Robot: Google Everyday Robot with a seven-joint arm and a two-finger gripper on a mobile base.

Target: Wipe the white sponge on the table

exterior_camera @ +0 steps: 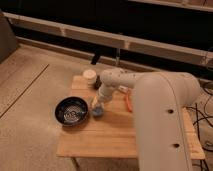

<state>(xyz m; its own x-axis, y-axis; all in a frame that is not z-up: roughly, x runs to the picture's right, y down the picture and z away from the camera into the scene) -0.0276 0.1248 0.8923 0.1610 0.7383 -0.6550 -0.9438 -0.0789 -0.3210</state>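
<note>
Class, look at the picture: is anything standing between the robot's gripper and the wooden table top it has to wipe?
Nothing visible does. The gripper is down at the light wooden plank table, just right of the round black bowl. The bowl stands beside it, not beneath it.

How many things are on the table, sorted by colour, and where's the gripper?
Black: 2, bowl and small object by the cup
White: 1, round cup
Orange: 1, tool
Bluish: 1, sponge under the gripper, right of the bowl
Total: 5 on the table
</note>
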